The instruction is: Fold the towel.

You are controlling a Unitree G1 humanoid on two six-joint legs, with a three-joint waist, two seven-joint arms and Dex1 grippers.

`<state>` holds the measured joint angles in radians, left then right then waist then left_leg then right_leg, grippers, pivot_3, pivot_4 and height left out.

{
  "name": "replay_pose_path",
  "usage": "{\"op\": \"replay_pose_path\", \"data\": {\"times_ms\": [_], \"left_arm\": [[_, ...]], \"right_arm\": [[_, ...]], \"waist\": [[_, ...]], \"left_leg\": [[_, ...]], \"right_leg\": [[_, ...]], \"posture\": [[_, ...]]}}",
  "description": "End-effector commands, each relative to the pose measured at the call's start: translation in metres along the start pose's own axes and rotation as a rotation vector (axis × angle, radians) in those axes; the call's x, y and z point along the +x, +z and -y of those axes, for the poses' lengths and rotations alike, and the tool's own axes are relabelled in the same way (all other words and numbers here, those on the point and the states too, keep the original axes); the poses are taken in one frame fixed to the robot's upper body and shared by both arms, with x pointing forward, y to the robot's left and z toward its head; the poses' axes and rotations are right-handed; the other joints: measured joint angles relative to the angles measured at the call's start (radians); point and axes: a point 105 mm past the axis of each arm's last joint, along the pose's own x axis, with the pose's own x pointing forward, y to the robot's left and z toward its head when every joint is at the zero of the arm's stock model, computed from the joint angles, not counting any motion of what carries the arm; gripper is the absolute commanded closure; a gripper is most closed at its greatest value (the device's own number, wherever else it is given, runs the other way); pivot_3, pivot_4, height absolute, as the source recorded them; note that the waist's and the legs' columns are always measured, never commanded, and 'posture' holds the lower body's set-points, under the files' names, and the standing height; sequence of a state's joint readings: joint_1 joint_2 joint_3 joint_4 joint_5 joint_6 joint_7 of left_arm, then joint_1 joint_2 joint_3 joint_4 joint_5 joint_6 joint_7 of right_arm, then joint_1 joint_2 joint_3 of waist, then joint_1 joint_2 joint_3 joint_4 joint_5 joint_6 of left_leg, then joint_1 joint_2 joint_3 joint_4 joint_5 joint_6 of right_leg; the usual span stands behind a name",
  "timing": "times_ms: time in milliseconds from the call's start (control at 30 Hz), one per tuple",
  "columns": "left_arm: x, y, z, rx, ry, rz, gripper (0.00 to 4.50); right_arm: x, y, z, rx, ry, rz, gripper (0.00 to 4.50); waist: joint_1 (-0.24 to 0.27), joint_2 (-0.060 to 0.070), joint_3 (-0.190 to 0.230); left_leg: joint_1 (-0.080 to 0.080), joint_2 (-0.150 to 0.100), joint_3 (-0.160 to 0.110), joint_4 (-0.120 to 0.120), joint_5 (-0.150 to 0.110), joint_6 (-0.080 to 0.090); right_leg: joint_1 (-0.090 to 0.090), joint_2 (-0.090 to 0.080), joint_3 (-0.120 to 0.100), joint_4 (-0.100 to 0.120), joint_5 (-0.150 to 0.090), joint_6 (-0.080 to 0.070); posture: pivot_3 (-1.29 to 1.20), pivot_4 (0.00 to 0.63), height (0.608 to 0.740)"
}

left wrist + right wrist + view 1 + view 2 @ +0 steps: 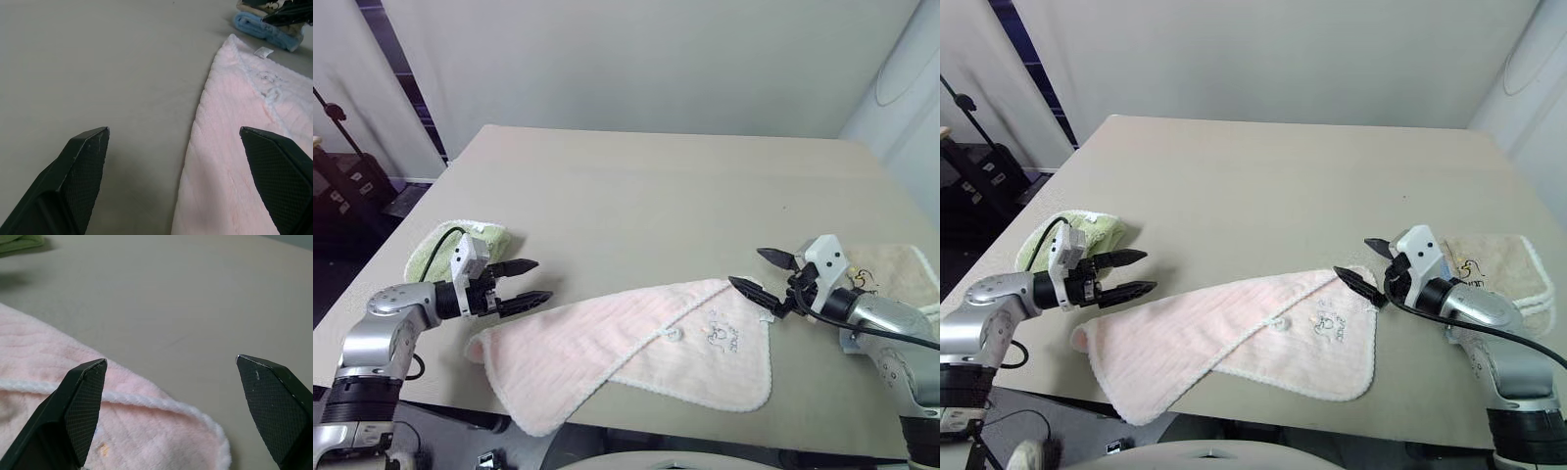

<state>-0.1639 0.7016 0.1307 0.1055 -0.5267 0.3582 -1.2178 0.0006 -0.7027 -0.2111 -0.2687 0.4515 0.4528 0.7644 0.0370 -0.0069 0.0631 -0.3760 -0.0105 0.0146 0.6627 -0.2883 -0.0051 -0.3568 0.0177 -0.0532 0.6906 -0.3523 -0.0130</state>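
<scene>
Left claw (530, 284) spread wide, empty, hovering just past the left end of the towel (636, 348). Right claw (759, 274) likewise wide open, gripping nothing, poised at the towel's far right corner. Towel partly folded, lying at the near edge of the tabletop (656, 196), between both claws.

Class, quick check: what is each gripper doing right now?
Left gripper: open, holding nothing, beside the pink towel's left end.
Right gripper: open, holding nothing, at the towel's right corner.
</scene>
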Motion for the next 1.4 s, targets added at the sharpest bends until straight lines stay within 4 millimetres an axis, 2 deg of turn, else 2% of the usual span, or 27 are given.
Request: {"op": "replay_pose_path", "data": {"times_ms": [33,200,267,333,533,667,833,1000,1133,1267,1400], "left_arm": [[0.006,0.009,0.001,0.027,-0.026,0.026,0.00],[0.010,0.000,0.002,-0.007,-0.050,0.004,0.00],[0.014,0.000,0.005,-0.009,-0.061,-0.005,0.00],[0.020,0.005,0.008,0.007,-0.066,-0.004,0.00],[0.046,0.024,0.018,0.044,-0.111,0.014,0.00],[0.056,0.039,0.022,0.068,-0.121,0.043,0.00],[0.052,0.044,0.027,0.078,-0.114,0.061,0.00],[0.038,0.031,0.027,0.067,-0.086,0.042,0.00],[0.033,0.025,0.022,0.067,-0.065,0.041,0.00],[0.032,0.019,0.022,0.071,-0.061,0.031,0.00],[0.032,0.015,0.024,0.078,-0.067,0.023,0.00]], "right_arm": [[0.001,0.011,0.003,-0.061,-0.014,0.020,0.07],[0.002,0.000,0.009,0.023,-0.079,-0.037,0.07],[0.001,-0.012,0.012,0.056,-0.112,-0.117,0.07],[-0.002,-0.023,0.016,0.065,-0.139,-0.177,0.07],[-0.005,-0.033,0.036,0.035,-0.186,-0.162,0.07],[0.004,-0.043,0.046,0.027,-0.193,-0.172,0.07],[0.019,-0.048,0.044,0.019,-0.133,-0.169,0.07],[0.037,-0.049,0.038,-0.010,-0.055,-0.181,0.07],[0.045,-0.051,0.041,-0.047,-0.046,-0.189,0.07],[0.051,-0.048,0.047,-0.054,-0.065,-0.198,1.31],[0.050,-0.041,0.053,-0.055,-0.092,-0.190,2.85]], "waist": [[0.000,0.000,0.000],[0.000,0.000,0.000],[0.000,0.000,0.000],[0.000,0.000,0.000],[0.000,-0.001,-0.001],[-0.010,-0.001,-0.001],[-0.031,-0.001,-0.001],[-0.042,0.000,-0.001],[-0.043,-0.001,-0.001],[-0.047,0.000,-0.001],[-0.047,-0.001,-0.001]], "left_leg": [[0.001,0.000,0.001,0.000,0.000,0.000],[0.001,0.000,0.005,0.000,-0.001,0.001],[0.002,0.000,0.007,0.000,-0.001,0.002],[0.001,0.000,0.008,0.000,-0.002,0.003],[0.001,0.000,0.011,0.001,-0.003,0.005],[0.002,0.000,0.014,0.002,-0.003,0.006],[0.002,0.001,0.014,0.001,-0.003,0.006],[0.003,0.001,0.015,0.001,-0.003,0.005],[0.003,0.001,0.015,0.003,-0.003,0.005],[0.004,0.001,0.016,0.004,-0.003,0.005],[0.003,0.001,0.016,0.004,-0.003,0.005]], "right_leg": [[0.000,0.000,0.001,0.000,0.000,0.000],[0.000,0.000,0.004,0.000,0.001,0.001],[-0.001,0.000,0.006,0.000,0.001,0.001],[-0.001,0.000,0.008,0.000,0.001,0.001],[-0.002,0.000,0.011,0.000,0.003,0.004],[-0.002,0.000,0.014,0.000,0.003,0.005],[-0.003,0.001,0.014,0.001,0.003,0.005],[-0.003,0.001,0.015,0.003,0.003,0.005],[-0.003,0.001,0.015,0.006,0.003,0.005],[-0.003,0.001,0.016,0.007,0.003,0.005],[-0.005,0.001,0.017,0.007,0.003,0.005]], "posture": [[0.00,0.000,0.740],[0.00,0.000,0.740],[0.00,0.000,0.740],[0.00,0.000,0.740],[0.00,0.000,0.740],[0.00,0.000,0.740],[0.00,0.000,0.740],[0.00,0.000,0.740],[0.00,0.000,0.740],[0.00,0.000,0.740],[0.00,0.000,0.740]]}}
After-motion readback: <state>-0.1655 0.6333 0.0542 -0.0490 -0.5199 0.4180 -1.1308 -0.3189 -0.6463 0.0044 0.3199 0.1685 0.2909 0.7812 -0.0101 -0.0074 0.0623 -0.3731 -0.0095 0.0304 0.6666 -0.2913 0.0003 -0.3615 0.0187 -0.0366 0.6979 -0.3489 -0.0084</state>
